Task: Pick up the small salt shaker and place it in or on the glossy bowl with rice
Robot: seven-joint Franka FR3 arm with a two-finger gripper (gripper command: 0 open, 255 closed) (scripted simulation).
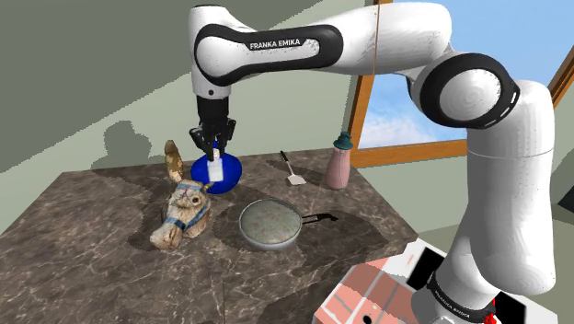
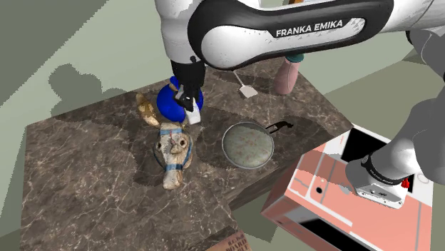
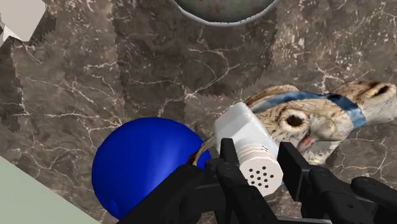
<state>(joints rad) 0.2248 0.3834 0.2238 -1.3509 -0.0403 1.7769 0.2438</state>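
Observation:
The small white salt shaker (image 3: 248, 143), with a perforated cap, is clasped between my black fingers (image 3: 228, 153). My gripper (image 3: 254, 167) is shut on it. The glossy blue bowl (image 3: 143, 165) lies just beside the shaker, and the shaker hangs over the bowl's rim on the side toward the animal-head figurine. In the shoulder view the gripper (image 1: 213, 152) points down with the shaker (image 1: 216, 172) in front of the blue bowl (image 1: 232, 169). The second exterior view shows the shaker (image 2: 192, 114) at the edge of the bowl (image 2: 170, 105), below the gripper (image 2: 187, 100).
On the dark marble table (image 1: 92, 258), an animal-head figurine (image 1: 184, 214) with a blue band lies close to the bowl. A round grey pan (image 1: 269, 224), a white spatula (image 1: 292, 170) and a pink bottle (image 1: 338, 166) stand around.

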